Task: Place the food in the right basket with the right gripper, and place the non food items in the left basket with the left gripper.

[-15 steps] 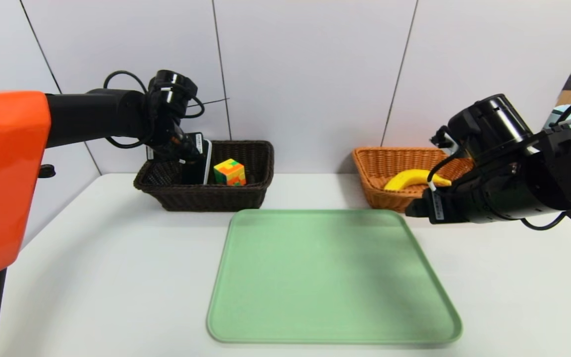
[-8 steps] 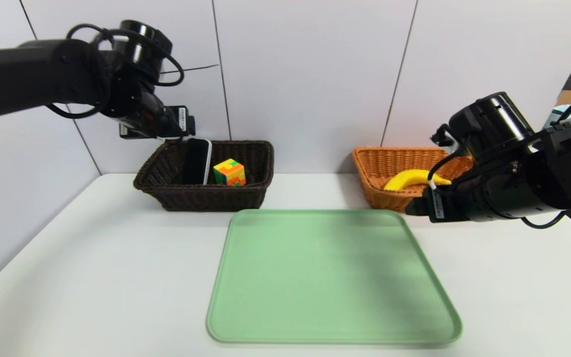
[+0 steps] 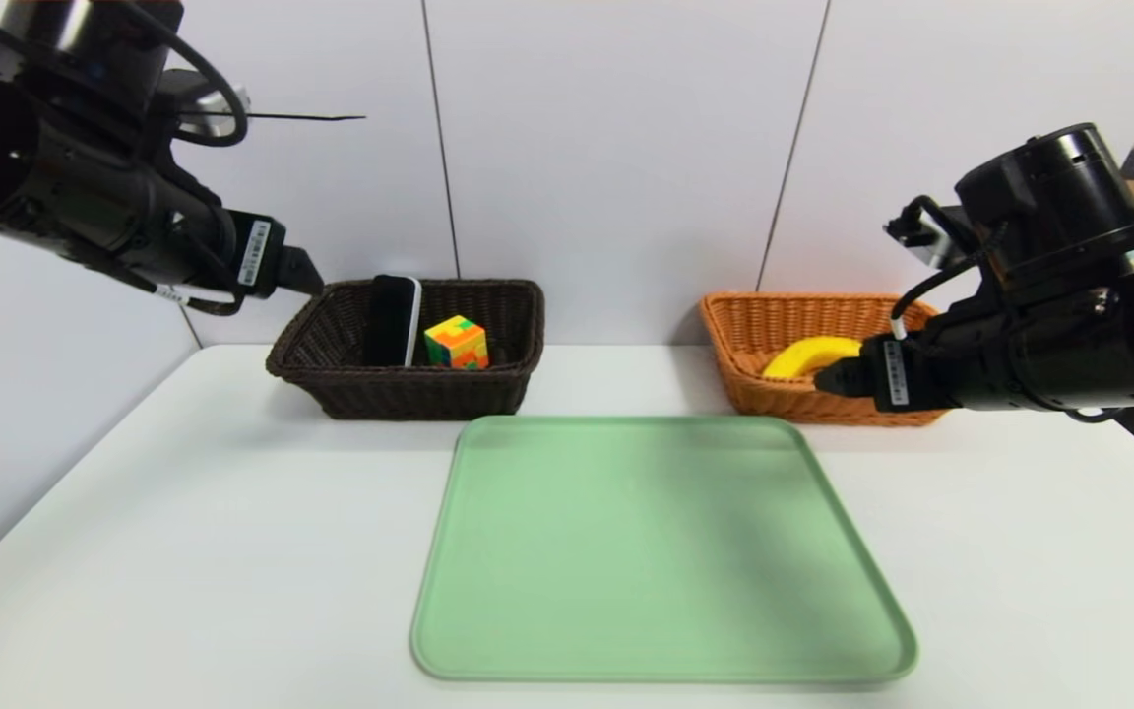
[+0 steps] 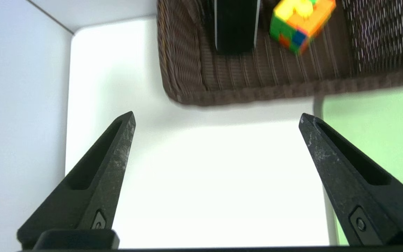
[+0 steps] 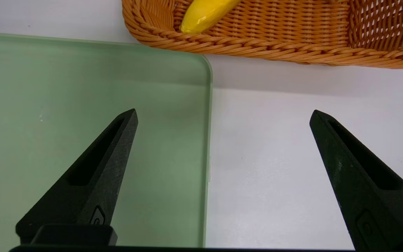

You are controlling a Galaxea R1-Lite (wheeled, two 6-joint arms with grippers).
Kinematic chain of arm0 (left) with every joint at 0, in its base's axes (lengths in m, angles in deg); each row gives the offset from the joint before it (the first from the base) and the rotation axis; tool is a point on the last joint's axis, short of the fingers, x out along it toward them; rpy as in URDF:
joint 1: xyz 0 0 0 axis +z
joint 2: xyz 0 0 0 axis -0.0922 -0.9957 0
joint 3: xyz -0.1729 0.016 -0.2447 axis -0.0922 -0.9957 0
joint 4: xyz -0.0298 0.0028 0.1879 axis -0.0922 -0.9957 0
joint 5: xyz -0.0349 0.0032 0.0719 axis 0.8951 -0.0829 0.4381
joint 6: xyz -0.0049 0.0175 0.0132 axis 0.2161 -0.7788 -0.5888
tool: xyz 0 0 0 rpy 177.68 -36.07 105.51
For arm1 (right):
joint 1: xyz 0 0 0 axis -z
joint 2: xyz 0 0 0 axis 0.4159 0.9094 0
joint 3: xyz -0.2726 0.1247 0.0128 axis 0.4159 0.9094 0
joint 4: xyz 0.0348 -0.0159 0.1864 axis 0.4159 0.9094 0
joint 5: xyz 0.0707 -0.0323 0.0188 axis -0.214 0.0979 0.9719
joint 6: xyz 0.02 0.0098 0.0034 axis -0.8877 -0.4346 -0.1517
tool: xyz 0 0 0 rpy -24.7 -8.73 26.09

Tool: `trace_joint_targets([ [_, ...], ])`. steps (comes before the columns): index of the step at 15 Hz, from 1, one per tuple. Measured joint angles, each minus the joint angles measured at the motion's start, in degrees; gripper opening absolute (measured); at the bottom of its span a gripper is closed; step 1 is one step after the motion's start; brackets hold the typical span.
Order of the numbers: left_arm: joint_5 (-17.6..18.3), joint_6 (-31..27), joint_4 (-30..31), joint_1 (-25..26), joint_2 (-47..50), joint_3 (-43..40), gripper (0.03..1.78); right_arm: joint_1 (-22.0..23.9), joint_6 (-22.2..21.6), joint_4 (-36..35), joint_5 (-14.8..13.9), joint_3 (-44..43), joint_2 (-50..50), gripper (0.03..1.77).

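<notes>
The dark brown left basket (image 3: 408,392) (image 4: 257,91) holds the black slab (image 3: 392,320) (image 4: 235,24), standing on edge, and the multicoloured cube (image 3: 457,343) (image 4: 301,21) beside it. The yellow banana (image 3: 803,356) (image 5: 206,13) lies in the orange-tan right basket (image 3: 774,399) (image 5: 275,49). My left gripper (image 3: 306,278) (image 4: 217,119) hovers open and empty, up and to the left of the dark basket. The right gripper (image 3: 838,379) (image 5: 224,115) hangs open and empty just in front of the orange basket, over the tray's corner.
A bare green tray (image 3: 661,551) (image 5: 82,87) lies mid-table in front of both baskets. The white table (image 3: 183,551) runs to a wall behind the baskets and on the left.
My left gripper has let go of the black slab in the dark basket, opened wide, then risen and pulled back to the left. The right arm has lifted slightly.
</notes>
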Motion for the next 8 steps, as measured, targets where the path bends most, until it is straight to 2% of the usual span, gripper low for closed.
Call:
trace_joint_targets([
  [5, -0.3, 3.5, 3.6, -1.1, 14.3, -16.2, 1.67, 4.4, -0.1, -1.1, 0.0, 7.1, -8.1, 1.7],
  [8, -1.1, 4.7, 4.9, 3.5, 22.5, -22.1, 1.68, 7.8, -0.1, -2.4, 0.1, 13.3, -14.2, 1.7],
])
